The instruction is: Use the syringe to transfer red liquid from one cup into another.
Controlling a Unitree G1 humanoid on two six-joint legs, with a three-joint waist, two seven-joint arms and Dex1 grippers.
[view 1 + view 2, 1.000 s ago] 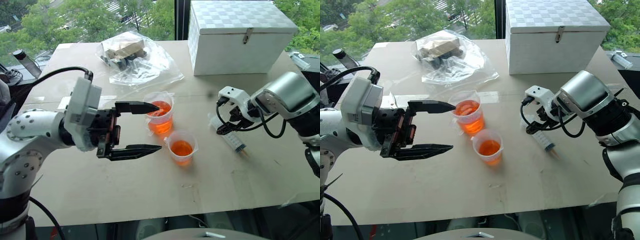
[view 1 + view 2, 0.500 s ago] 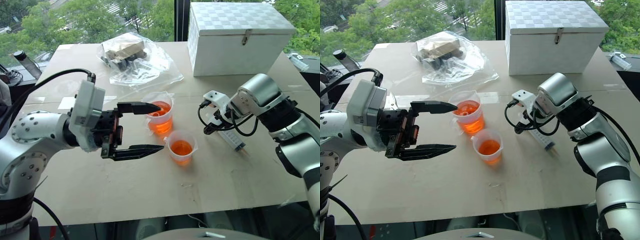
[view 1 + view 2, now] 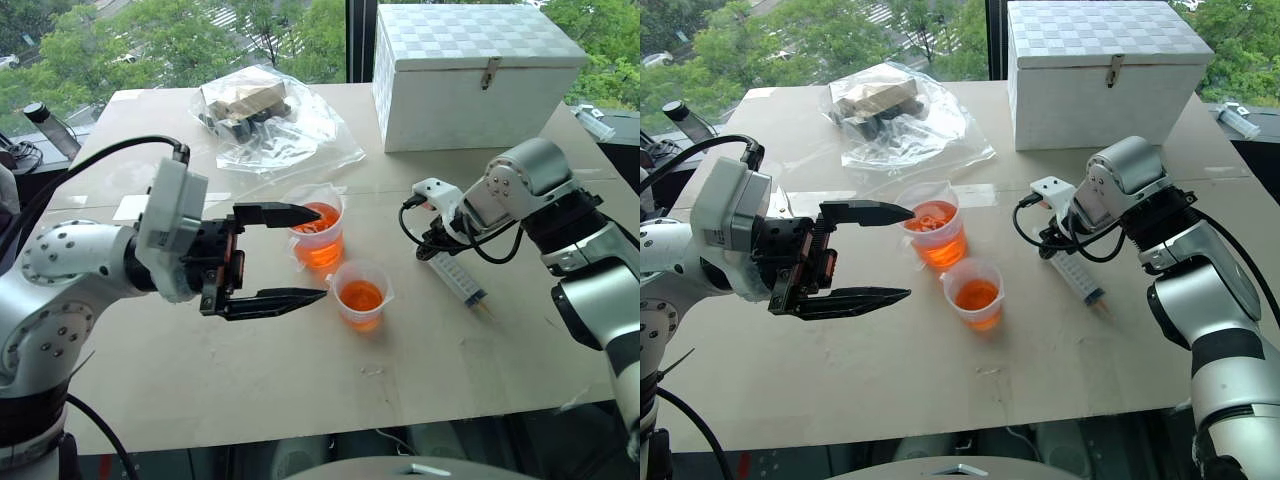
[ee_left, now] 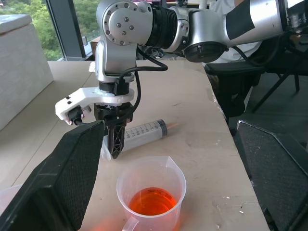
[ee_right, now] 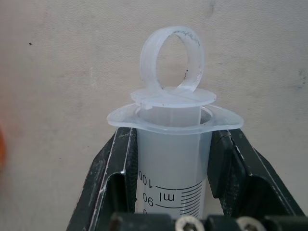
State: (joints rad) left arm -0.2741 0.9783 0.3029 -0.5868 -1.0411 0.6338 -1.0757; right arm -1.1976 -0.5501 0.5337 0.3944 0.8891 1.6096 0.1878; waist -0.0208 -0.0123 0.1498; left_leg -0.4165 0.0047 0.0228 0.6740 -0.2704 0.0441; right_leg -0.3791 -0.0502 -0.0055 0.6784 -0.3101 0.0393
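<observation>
Syringe barrel is clamped between the right gripper's two black fingers, just under the finger flange, with the plunger ring pushed fully in. It lies flat on the table, its orange tip pointing away from the cups. The left gripper hangs spread wide and holding nothing beside the taller cup, one finger reaching over that cup's rim. The shorter cup stands just in front of the taller one, between the two arms; both hold red liquid.

Judged from this, the pick-up step is in hand: the grip is made, the lift not yet done. Next, the right arm would need to raise the syringe, swing its tip downward and carry it over the taller cup. Drawing the plunger will likely need the left gripper, so it should be ready to take the ring.
</observation>
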